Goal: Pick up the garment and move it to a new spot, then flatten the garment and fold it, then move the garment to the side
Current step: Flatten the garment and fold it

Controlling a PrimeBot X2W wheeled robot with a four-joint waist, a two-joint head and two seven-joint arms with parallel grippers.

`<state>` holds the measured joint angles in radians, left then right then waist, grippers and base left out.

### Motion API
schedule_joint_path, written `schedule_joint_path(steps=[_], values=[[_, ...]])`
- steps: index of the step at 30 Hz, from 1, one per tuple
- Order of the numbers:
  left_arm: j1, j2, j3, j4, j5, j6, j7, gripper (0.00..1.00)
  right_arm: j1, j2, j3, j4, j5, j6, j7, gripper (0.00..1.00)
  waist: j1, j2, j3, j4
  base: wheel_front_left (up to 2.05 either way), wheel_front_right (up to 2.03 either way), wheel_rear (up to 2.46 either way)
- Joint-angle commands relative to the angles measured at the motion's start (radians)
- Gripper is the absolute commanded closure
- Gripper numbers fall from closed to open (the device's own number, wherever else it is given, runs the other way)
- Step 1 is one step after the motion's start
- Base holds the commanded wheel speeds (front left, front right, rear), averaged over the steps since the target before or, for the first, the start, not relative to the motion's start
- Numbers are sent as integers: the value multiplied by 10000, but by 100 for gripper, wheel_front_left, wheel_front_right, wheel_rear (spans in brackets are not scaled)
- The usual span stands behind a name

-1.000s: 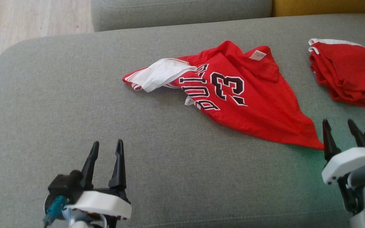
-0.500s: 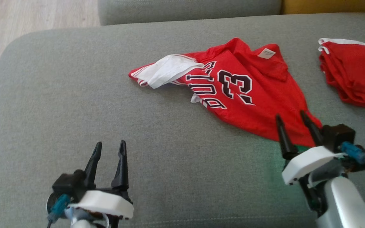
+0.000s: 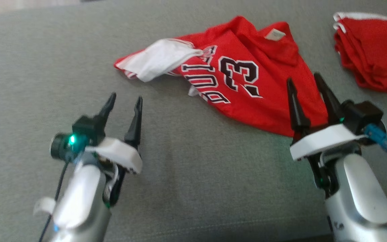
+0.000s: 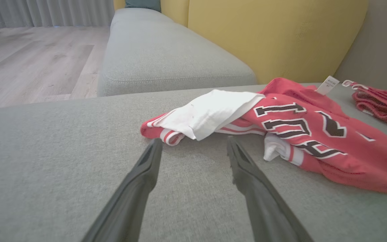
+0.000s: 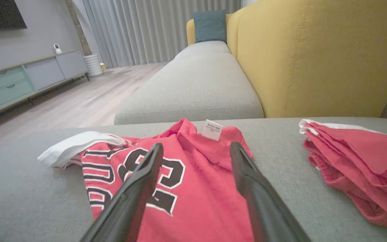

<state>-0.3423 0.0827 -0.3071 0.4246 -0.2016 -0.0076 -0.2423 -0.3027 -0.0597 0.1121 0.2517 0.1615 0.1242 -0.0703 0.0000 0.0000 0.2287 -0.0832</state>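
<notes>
The garment [image 3: 247, 84] is a red jersey with black and white lettering and a white sleeve, lying crumpled on the grey sofa cushion [image 3: 193, 174]. It also lies ahead in the left wrist view [image 4: 314, 127] and the right wrist view [image 5: 193, 181]. My left gripper [image 3: 125, 101] is open, hovering over bare cushion just short of the white sleeve [image 4: 210, 111]. My right gripper [image 3: 303, 79] is open over the garment's near right corner, its fingers [image 5: 139, 188] to the right of the printed number. Nothing is held.
A second red cloth [image 3: 371, 53] lies bunched at the far right of the cushion. A yellow backrest [image 5: 314, 57] rises behind it. Another grey seat [image 5: 193, 84] extends beyond, with wooden floor [image 4: 35, 64] to the left.
The camera has tilted down and nearer. Both arms have reached forward: the left gripper has come up toward the white sleeve, and the right has moved in from the right onto the garment's corner.
</notes>
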Motion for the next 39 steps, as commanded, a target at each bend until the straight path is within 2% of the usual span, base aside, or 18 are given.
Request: schedule_joint_path(steps=[1,10,16,17,18,19,25,33,39], values=[[-651,235,286,84,136,-21,-47,0,-479,89,279,-337,255,65,-242,0,0,0,494,-406,0,0,0],[-2480,547,87,1782,793,118,-163,0,-1227,93,429,-357,787,65,-966,0,0,0,1336,-728,0,0,0],[-3110,548,-26,2073,1043,215,-190,0,-1353,94,510,-306,894,65,-1170,0,0,0,1535,-741,0,0,0],[-3163,537,-31,1981,1066,220,-191,29,-1370,94,509,-284,906,65,-1194,0,0,0,1545,-742,0,0,0],[-3188,524,-17,1832,1070,222,-191,80,-1383,94,511,-263,916,65,-1219,0,0,0,1545,-745,0,0,0],[-3185,515,-1,1638,1075,220,-192,100,-1390,94,512,-247,931,65,-1245,0,0,0,1538,-746,0,0,0],[-2779,434,114,-73,1160,263,-193,100,-1310,94,415,-135,966,65,-1355,0,0,0,1337,-669,0,0,0],[-2358,164,66,-3179,1445,366,-194,100,-1082,94,149,-154,944,65,-1384,0,0,0,1104,-558,0,0,0],[-2731,153,-137,-3982,1736,249,-194,100,-1089,95,228,-239,998,65,-1348,0,0,0,1220,-760,0,0,0]])
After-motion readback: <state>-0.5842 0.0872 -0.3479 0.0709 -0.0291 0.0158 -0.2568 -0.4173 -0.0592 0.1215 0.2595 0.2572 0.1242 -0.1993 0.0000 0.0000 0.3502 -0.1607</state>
